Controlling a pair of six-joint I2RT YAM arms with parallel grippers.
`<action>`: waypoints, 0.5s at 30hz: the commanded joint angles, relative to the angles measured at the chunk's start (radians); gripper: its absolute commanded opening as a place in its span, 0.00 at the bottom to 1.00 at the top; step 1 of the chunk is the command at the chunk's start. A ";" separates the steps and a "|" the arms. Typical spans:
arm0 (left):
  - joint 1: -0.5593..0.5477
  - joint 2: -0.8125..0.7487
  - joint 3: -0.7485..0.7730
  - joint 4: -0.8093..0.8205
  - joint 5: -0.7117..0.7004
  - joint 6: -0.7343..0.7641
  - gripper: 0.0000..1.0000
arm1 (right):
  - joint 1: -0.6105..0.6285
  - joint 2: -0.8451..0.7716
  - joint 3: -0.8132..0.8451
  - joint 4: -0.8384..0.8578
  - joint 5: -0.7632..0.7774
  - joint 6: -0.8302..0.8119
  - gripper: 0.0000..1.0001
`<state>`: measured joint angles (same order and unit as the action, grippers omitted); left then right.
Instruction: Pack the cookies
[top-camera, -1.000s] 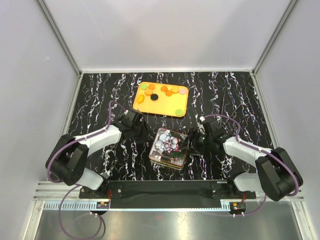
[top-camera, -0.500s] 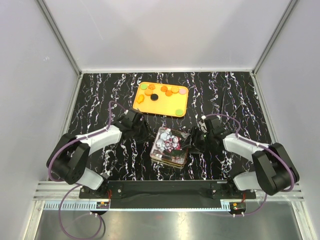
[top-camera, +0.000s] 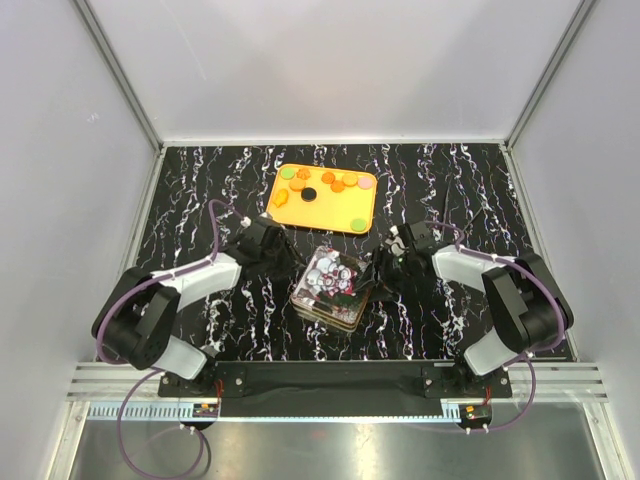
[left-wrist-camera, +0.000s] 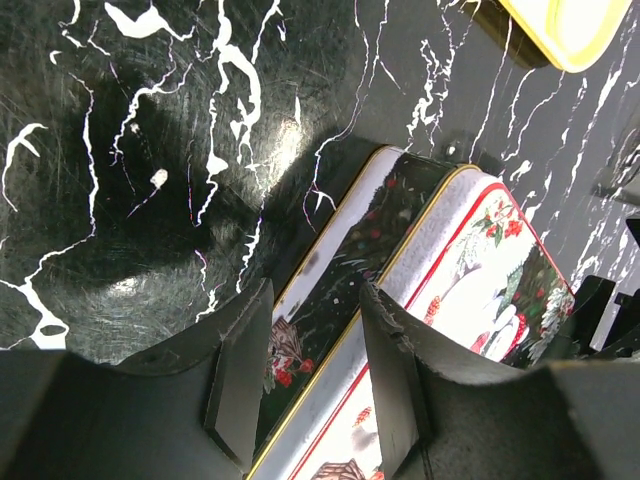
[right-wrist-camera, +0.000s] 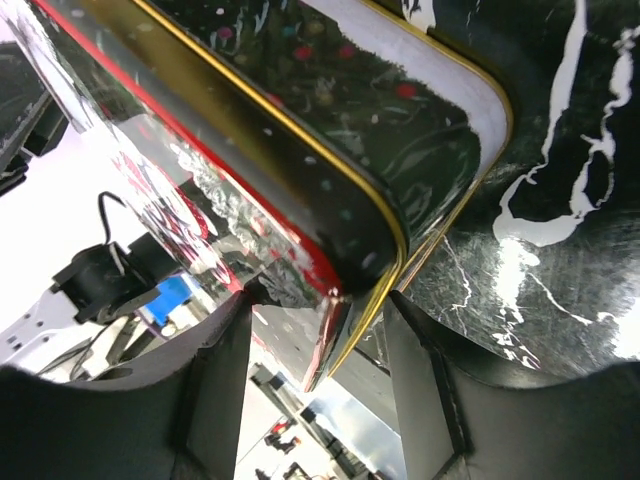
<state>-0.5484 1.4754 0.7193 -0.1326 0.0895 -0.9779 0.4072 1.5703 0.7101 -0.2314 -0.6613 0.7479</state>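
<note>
Small round orange, green and black cookies (top-camera: 338, 185) lie on yellow rectangular tray (top-camera: 330, 211), 12 o'clock from Christmas-printed metal tin (top-camera: 330, 283). At tin's 9 o'clock, left gripper (left-wrist-camera: 310, 390) straddles rim, grip cannot be told. At 3 o'clock, right gripper (right-wrist-camera: 315, 370) pinches tin's corner.

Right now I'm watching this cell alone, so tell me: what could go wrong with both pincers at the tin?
The right pincer straddles only a corner of the tin, so it may slip off. The left pincer straddles the opposite edge; uneven pulls could spin the tin toward the tray of cookies nearby.
</note>
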 joint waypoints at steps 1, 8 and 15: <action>-0.067 0.013 -0.076 -0.113 0.193 -0.010 0.45 | 0.005 0.047 0.060 0.081 0.350 -0.104 0.50; -0.055 -0.055 -0.031 -0.228 0.121 0.050 0.48 | 0.001 -0.030 0.129 -0.048 0.390 -0.160 0.61; 0.039 -0.082 0.044 -0.303 0.112 0.162 0.52 | -0.001 -0.101 0.161 -0.134 0.410 -0.194 0.71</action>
<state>-0.5488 1.4147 0.7044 -0.3573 0.1616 -0.8978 0.4076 1.5150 0.8330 -0.3351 -0.3538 0.5983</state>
